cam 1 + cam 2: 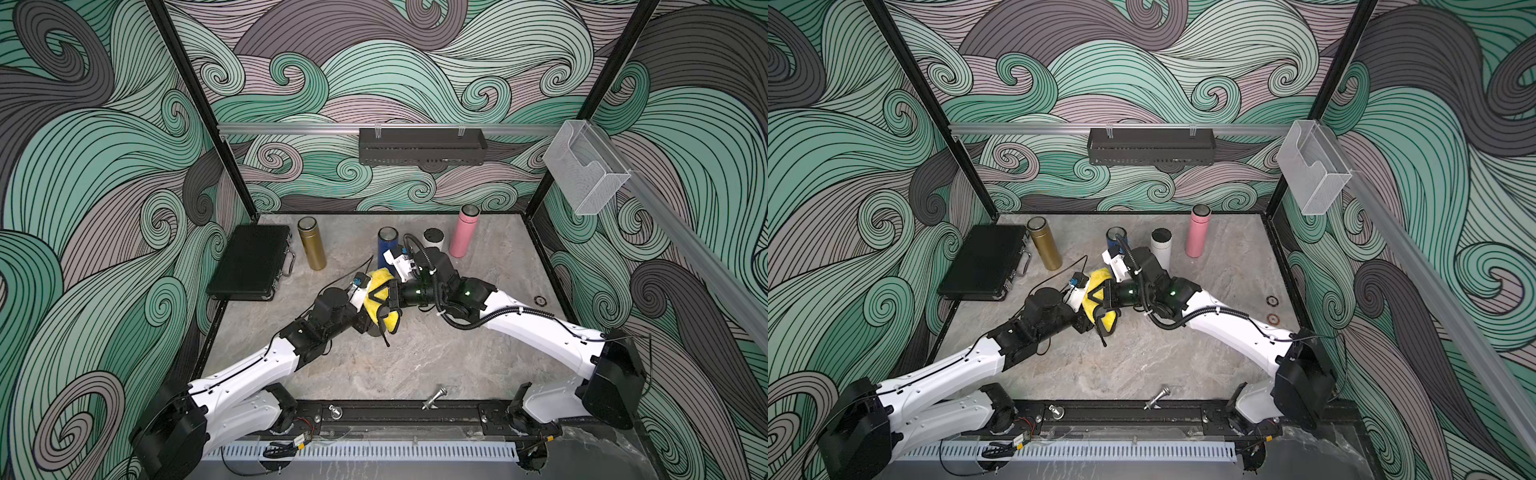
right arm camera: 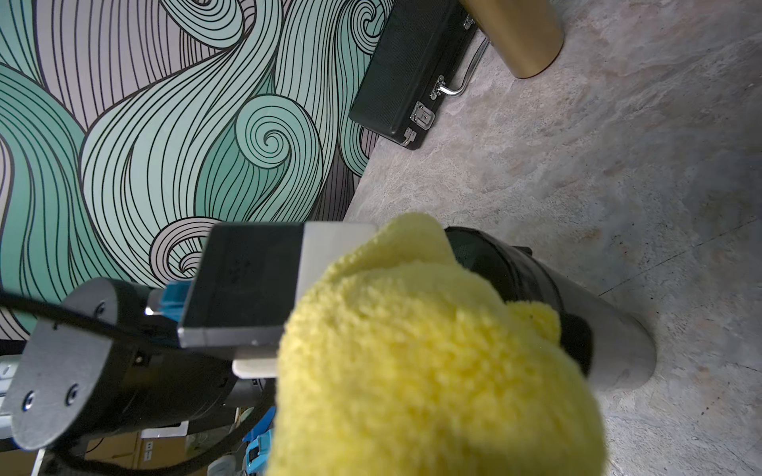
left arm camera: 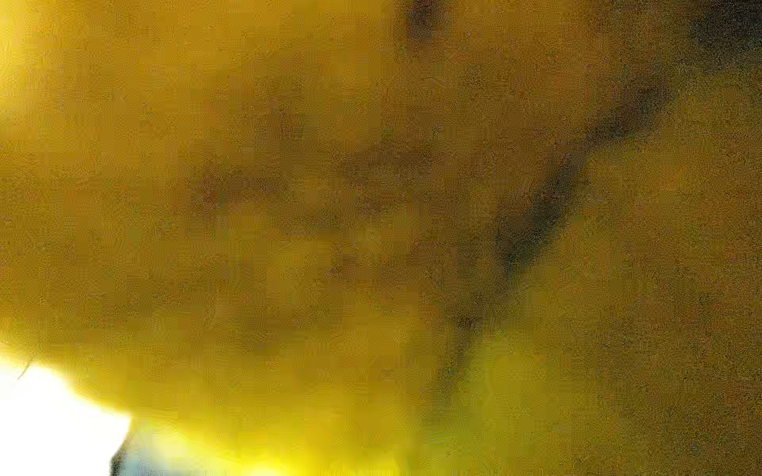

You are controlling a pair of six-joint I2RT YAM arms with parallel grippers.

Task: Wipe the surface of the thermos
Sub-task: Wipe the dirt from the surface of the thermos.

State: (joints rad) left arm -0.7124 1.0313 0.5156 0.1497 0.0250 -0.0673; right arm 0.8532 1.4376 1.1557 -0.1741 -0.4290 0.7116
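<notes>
The cloth [image 2: 433, 350] in the right claw [image 1: 380, 307] is yellow, soft and fluffy. Against it, the thermos [image 2: 614, 334] is dull grey metal with a black top. Well apart from the claw, the gold bottle [image 2: 523, 37] looks smooth, and the table [image 2: 618, 165] looks rough like stone.

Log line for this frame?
stage: wiping | right fingers: shut on cloth | cloth: draped over thermos | left fingers: hidden under cloth
</notes>
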